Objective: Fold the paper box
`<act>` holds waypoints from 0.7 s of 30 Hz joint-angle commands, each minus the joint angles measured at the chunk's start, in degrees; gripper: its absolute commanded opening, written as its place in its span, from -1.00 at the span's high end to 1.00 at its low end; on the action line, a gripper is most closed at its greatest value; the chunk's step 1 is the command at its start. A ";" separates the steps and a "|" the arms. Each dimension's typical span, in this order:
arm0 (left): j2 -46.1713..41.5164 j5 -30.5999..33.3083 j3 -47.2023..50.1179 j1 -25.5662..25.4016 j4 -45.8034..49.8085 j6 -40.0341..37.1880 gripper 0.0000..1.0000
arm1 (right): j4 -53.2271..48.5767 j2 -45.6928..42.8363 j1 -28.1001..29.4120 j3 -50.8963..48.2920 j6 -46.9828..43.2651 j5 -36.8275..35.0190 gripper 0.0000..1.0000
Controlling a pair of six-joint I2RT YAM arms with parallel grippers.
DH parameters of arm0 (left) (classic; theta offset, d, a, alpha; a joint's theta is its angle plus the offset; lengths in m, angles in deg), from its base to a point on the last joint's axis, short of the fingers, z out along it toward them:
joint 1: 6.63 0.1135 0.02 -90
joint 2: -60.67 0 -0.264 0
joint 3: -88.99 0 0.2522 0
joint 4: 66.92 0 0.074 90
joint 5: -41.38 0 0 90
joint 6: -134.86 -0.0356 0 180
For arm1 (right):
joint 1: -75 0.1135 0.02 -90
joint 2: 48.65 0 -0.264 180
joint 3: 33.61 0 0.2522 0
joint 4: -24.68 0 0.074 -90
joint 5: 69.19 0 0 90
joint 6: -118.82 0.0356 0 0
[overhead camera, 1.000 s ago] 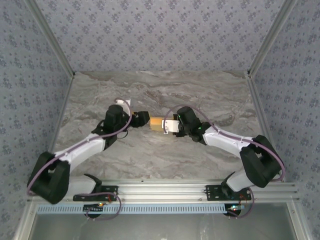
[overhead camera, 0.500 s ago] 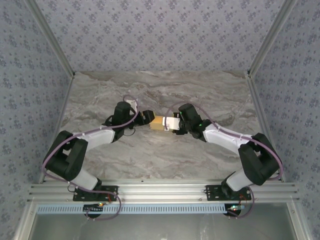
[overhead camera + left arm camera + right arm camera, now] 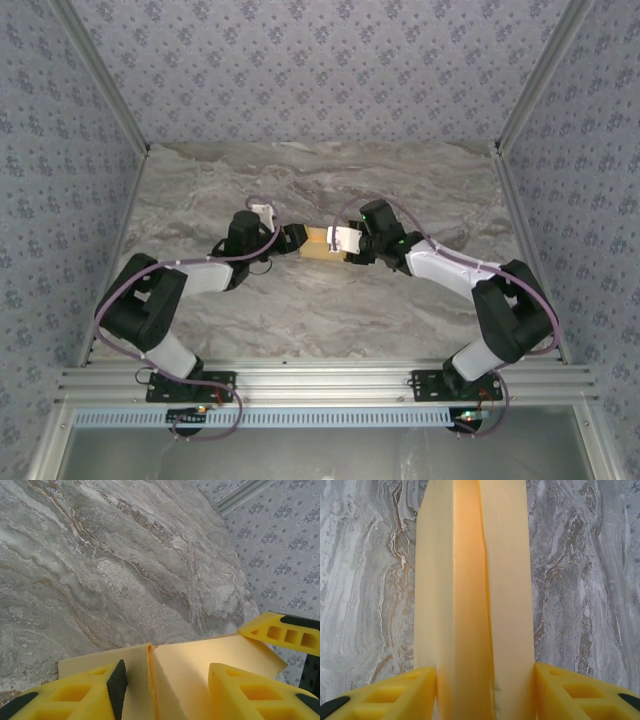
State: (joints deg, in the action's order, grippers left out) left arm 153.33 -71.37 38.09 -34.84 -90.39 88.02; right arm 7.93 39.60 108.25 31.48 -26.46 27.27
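The yellow-orange paper box (image 3: pixel 320 243) lies mid-table between both grippers. In the right wrist view the box (image 3: pixel 470 580) runs away from me as a long folded shape with a crease down its middle. My right gripper (image 3: pixel 485 680) is part open around its near end, and both fingers touch its sides. In the left wrist view the card (image 3: pixel 200 665) lies under my left gripper (image 3: pixel 167 680), which is open. A raised card edge (image 3: pixel 149 680) stands between its fingers, clear of the black pad (image 3: pixel 117 687). The right gripper's finger (image 3: pixel 280 632) rests on the card's far corner.
The grey marbled tabletop (image 3: pixel 300 310) surrounds the box. Patterned walls (image 3: pixel 320 70) close off the back and sides, with metal rails (image 3: pixel 520 90) at the corners. An aluminium frame (image 3: pixel 320 380) with both arm bases runs along the near edge.
The left arm's elbow has swung back and inward while its gripper closed in on the box's left end. The right gripper and box have barely moved.
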 commanded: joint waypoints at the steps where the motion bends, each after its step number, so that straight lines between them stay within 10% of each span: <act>1: 3.43 -1.51 -1.14 0.50 4.88 -0.47 0.04 | -6.17 2.13 -0.81 0.34 1.23 2.66 -0.05; 11: 4.11 -7.71 -6.34 3.40 7.40 4.45 -0.26 | -9.23 4.38 -2.18 2.12 1.41 5.44 -0.02; 21: 7.80 -6.69 -1.77 3.51 -2.32 5.63 -0.03 | -9.59 5.81 -2.76 2.70 2.51 6.53 -0.03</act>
State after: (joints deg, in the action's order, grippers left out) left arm 158.36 -77.90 33.98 -31.56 -90.11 93.53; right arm 5.24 42.31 105.78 34.87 -25.39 32.40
